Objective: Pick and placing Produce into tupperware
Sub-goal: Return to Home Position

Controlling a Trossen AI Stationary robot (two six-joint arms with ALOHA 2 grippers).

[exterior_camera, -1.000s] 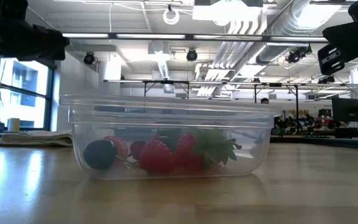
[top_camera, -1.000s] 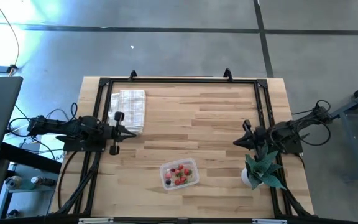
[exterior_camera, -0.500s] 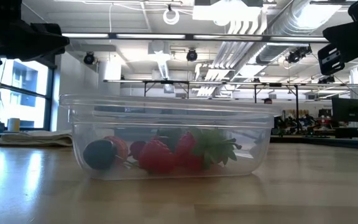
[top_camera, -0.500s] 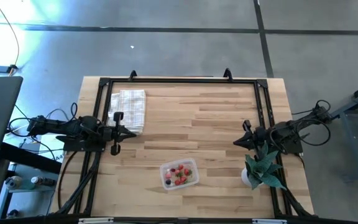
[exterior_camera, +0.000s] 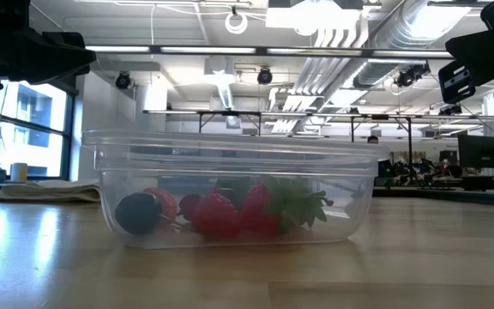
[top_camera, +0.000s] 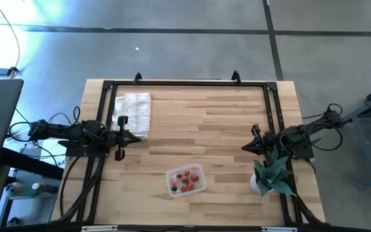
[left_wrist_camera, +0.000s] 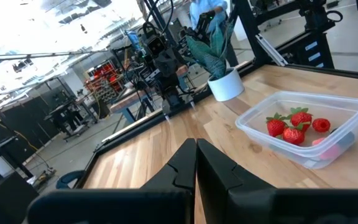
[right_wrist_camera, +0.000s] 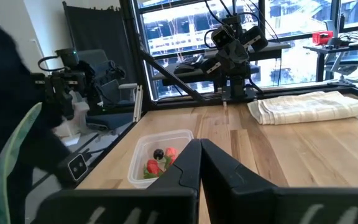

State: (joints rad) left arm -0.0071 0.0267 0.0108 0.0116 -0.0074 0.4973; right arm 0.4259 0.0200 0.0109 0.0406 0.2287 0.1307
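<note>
The clear tupperware [top_camera: 185,180] stands on its flat bottom near the table's near edge, midway between the arms. Inside it lie the produce pieces [top_camera: 186,181]: red berries with green tops and a dark one [exterior_camera: 135,215]. The left wrist view shows the red berries [left_wrist_camera: 294,126] in the tupperware [left_wrist_camera: 303,127]; the right wrist view shows the tupperware [right_wrist_camera: 157,158] too. My left gripper [top_camera: 137,138] is shut, held over the table's left side next to the cloth. My right gripper [top_camera: 243,148] is shut over the right side, beside the plant.
A white checked folded cloth [top_camera: 134,112] lies at the far left of the table. A teal spiky plant in a white pot [top_camera: 269,175] stands at the near right corner, close to my right arm. A black frame [top_camera: 185,84] runs along the table's edges.
</note>
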